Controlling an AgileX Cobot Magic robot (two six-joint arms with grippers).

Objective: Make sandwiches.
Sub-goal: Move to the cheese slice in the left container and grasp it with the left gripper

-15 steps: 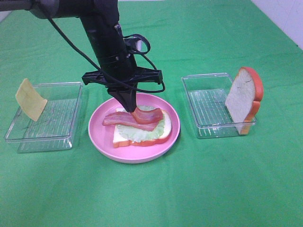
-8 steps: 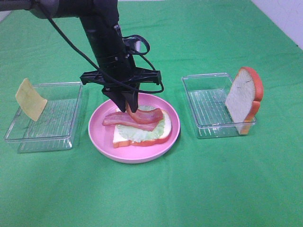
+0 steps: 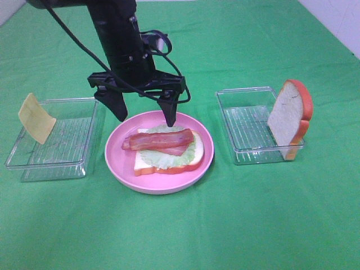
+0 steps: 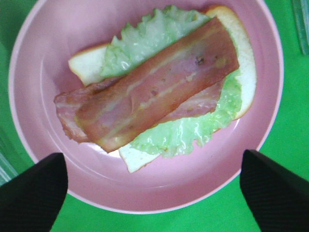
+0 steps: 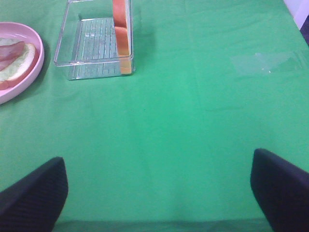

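Observation:
An open-faced sandwich (image 3: 163,149) lies on the pink plate (image 3: 121,166): one bread slice, lettuce and two bacon strips (image 3: 157,139). My left gripper (image 3: 145,118) hangs just above its far side, open and holding nothing. From the left wrist, the bacon (image 4: 154,92) crosses the lettuce (image 4: 159,29) and bread (image 4: 244,63), with the left gripper (image 4: 152,198) spread wide. A second bread slice (image 3: 289,118) leans in the right tray (image 3: 247,126). A yellow cheese square (image 3: 35,118) leans in the left tray (image 3: 53,143). My right gripper (image 5: 154,198) is open over bare cloth.
Green cloth covers the table. The right wrist view shows the bread slice (image 5: 120,29) standing in its clear tray (image 5: 89,46) and the plate's edge (image 5: 37,48) beside it. A pale patch (image 5: 263,63) marks the cloth further right.
My left gripper has opened and let go of the upper bacon strip, which now lies flat on the stack. The gripper has risen a little.

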